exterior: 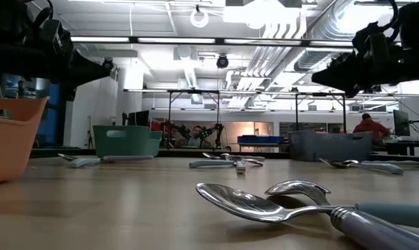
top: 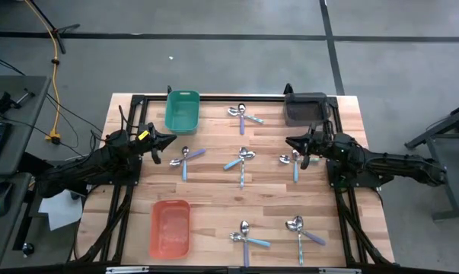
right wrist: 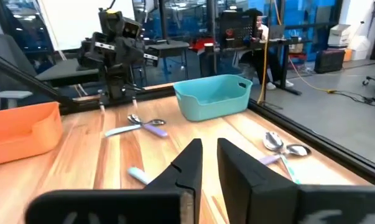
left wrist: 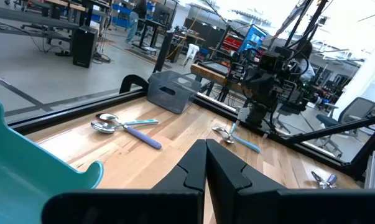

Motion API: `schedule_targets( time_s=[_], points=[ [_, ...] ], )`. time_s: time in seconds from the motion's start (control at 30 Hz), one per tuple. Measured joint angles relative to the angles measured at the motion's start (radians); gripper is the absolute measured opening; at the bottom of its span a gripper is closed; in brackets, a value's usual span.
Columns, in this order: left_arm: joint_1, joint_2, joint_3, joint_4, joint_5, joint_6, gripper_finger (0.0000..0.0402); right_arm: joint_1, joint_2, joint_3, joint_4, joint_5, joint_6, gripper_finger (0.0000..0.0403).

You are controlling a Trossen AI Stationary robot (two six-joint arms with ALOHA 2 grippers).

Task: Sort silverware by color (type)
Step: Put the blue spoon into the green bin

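The silverware lies in small crossed clusters on the wooden table: one cluster (top: pixel 244 116) between the far bins, three in a middle row (top: pixel 186 158) (top: pixel 240 161) (top: pixel 292 160), and two near the front edge (top: pixel 247 237) (top: pixel 301 228). The spoons have shiny bowls and blue, purple or pale handles. My left gripper (top: pixel 170 141) hovers shut and level at the table's left, beside the teal bin (top: pixel 182 110). My right gripper (top: pixel 289 141) hovers level at the right, above the right-hand middle cluster. Its fingers (right wrist: pixel 193 155) stand a little apart with nothing between them.
A grey bin (top: pixel 305 109) stands at the far right and an orange bin (top: pixel 170 228) at the near left. Black frame rails run along the table's edges. Bare wood lies between the clusters. People and workbenches show in the room beyond.
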Motion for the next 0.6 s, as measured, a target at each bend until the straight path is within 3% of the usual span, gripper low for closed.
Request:
schedule_targets(
  time_s=[0.33, 0.47, 0.6],
  points=[
    [0.0, 0.0, 0.0, 0.0, 0.0, 0.0, 0.0001, 0.0, 0.114, 0.005, 0.111, -0.053, -0.019, 0.0105],
    [0.0, 0.0, 0.0, 0.0, 0.0, 0.0, 0.0001, 0.0, 0.168, 0.087, -0.029, -0.056, -0.019, 0.0143],
    [0.0, 0.0, 0.0, 0.0, 0.0, 0.0, 0.0001, 0.0, 0.244, 0.228, -0.284, -0.056, -0.019, 0.0168]
  ],
)
